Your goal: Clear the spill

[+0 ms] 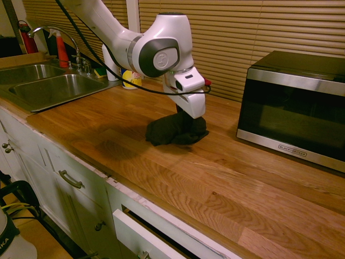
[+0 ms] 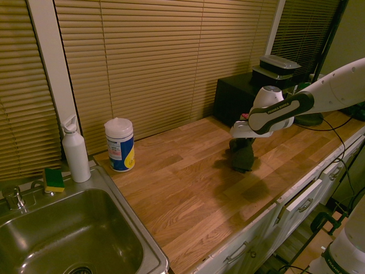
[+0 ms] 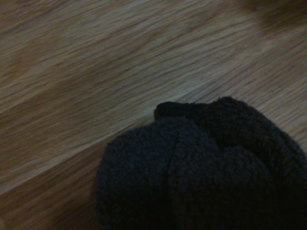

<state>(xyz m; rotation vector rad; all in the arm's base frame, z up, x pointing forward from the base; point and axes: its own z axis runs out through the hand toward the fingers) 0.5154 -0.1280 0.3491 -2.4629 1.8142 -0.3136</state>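
- The gripper (image 1: pixel 186 120) points steeply down at the wooden countertop (image 1: pixel 215 178), its fingers clenched on a bunched dark cloth (image 1: pixel 175 130).
- The cloth rests on the counter beneath the gripper, in the middle of the worktop, between the sink (image 1: pixel 48 86) on the left and the microwave (image 1: pixel 294 108) on the right in the first exterior view.
- In the wrist view the cloth (image 3: pixel 206 172) shows as dark fuzzy folds against bare wood grain (image 3: pixel 96 72).
- No drops of the spill can be made out on the wood in any view; the cloth may cover them.
- A wipes canister (image 2: pixel 120 144), a white spray bottle (image 2: pixel 75 151) and a sponge (image 2: pixel 54 179) stand at the far edge beside the sink (image 2: pixel 68 240).
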